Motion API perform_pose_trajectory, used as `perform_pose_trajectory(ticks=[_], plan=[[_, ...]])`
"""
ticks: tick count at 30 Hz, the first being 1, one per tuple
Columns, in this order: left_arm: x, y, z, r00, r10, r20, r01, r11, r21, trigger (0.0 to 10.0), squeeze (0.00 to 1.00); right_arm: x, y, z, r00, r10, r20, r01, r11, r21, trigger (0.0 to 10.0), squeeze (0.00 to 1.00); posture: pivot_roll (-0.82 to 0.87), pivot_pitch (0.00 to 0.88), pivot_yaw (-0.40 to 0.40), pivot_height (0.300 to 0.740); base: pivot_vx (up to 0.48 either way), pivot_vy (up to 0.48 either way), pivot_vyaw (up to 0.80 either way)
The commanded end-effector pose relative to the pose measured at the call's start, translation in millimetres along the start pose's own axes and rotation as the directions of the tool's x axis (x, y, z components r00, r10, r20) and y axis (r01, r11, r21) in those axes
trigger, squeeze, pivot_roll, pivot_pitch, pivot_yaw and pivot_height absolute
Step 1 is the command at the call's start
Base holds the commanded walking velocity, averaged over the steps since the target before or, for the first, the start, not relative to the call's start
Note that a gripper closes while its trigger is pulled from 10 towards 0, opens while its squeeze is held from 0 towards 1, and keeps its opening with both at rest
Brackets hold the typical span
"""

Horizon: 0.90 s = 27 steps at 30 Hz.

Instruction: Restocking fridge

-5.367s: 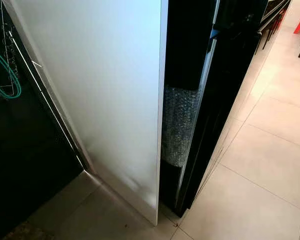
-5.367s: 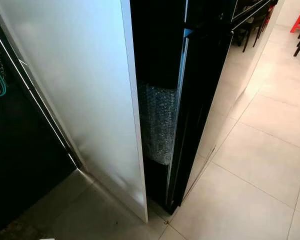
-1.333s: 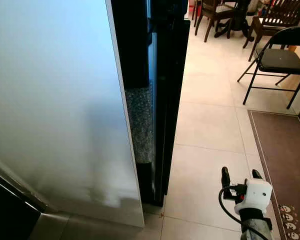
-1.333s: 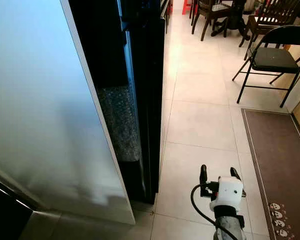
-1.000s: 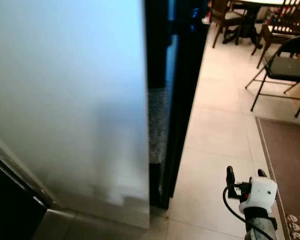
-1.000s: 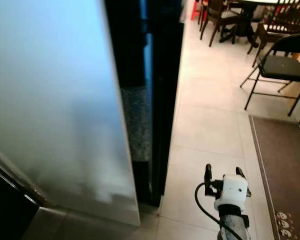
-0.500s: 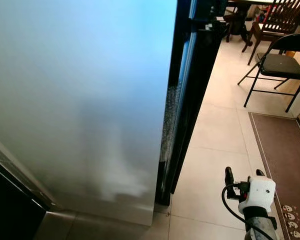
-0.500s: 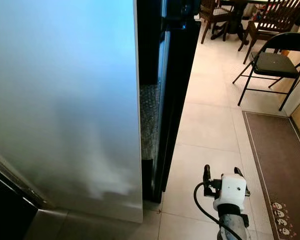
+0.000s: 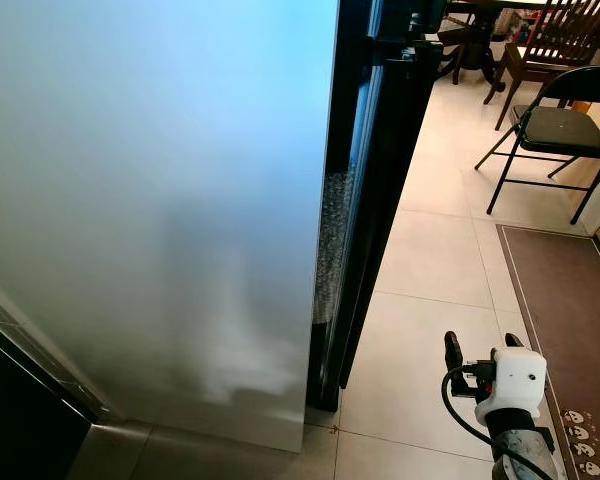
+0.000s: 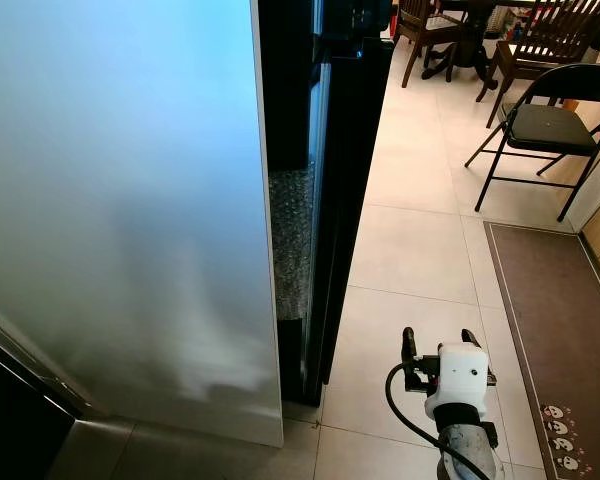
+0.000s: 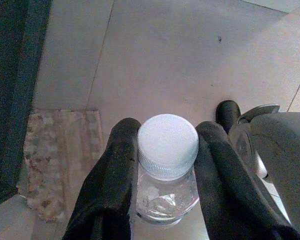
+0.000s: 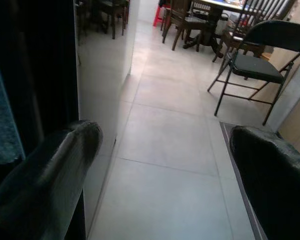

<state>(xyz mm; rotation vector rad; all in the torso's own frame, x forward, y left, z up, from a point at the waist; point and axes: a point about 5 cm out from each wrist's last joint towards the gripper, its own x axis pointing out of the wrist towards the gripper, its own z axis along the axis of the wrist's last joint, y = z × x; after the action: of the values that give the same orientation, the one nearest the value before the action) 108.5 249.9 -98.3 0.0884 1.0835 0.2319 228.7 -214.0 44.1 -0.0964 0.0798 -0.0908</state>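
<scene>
Down low, a small clear water bottle point(image 11: 166, 170) with a white cap point(image 11: 168, 142) sits between the two black fingers point(image 11: 112, 190) of the left gripper point(image 11: 166, 165). The fingers press on the bottle from both sides, just under the cap. Below it is grey tiled floor point(image 11: 180, 55), and a worn, patterned mat point(image 11: 60, 160) lies on the tiles beside a dark edge.

Up ahead stands the fridge point(image 9: 375, 180). It is black and shiny. A wide white panel point(image 9: 150, 200) stands right beside it. In the thin gap between the panel and the fridge there is a strip of bubble wrap point(image 10: 290, 240).

The right gripper point(image 9: 478, 348) is held out low over the pale floor tiles point(image 10: 410, 250), near the front of the fridge but not touching it. Its two black fingers point(image 12: 45, 175) are spread wide apart with nothing between them. A black cable point(image 9: 458, 410) loops along the white wrist point(image 9: 510, 380).

Farther off, a black folding chair point(image 9: 555, 125) stands on the tiles. A brown mat point(image 10: 560, 320) lies on the floor next to it. Behind that are wooden chairs point(image 10: 540, 40) and a table leg point(image 10: 460, 45).
</scene>
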Motion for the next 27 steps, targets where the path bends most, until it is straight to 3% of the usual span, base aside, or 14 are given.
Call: perform_pose_trajectory(ticks=[1, 7, 27], plan=[[-0.6, 1.8, -3.3, 1.000, 0.000, -0.014, 0.000, 1.000, 0.004, 10.0, 0.00, -1.2, 1.3, 5.4, 0.999, 0.041, 0.019, -0.040, 0.999, -0.022, 10.0, 0.00, -0.13, 0.000, 0.032, 0.740, 0.000, 0.000, 0.00], [-0.5, 1.9, -2.6, 1.000, -0.004, -0.012, 0.004, 1.000, 0.008, 10.0, 0.00, -2.1, 2.4, 8.2, 0.997, 0.074, 0.037, -0.072, 0.997, -0.042, 10.0, 0.00, -0.13, 0.000, 0.035, 0.740, 0.000, 0.000, 0.66], [-0.7, 1.1, -2.9, 1.000, -0.019, -0.009, 0.019, 0.999, 0.032, 10.0, 0.00, -1.2, 1.3, 11.0, 0.997, 0.062, 0.051, -0.059, 0.997, -0.057, 10.0, 0.00, -0.14, 0.000, 0.036, 0.740, 0.041, 0.000, 0.00]])
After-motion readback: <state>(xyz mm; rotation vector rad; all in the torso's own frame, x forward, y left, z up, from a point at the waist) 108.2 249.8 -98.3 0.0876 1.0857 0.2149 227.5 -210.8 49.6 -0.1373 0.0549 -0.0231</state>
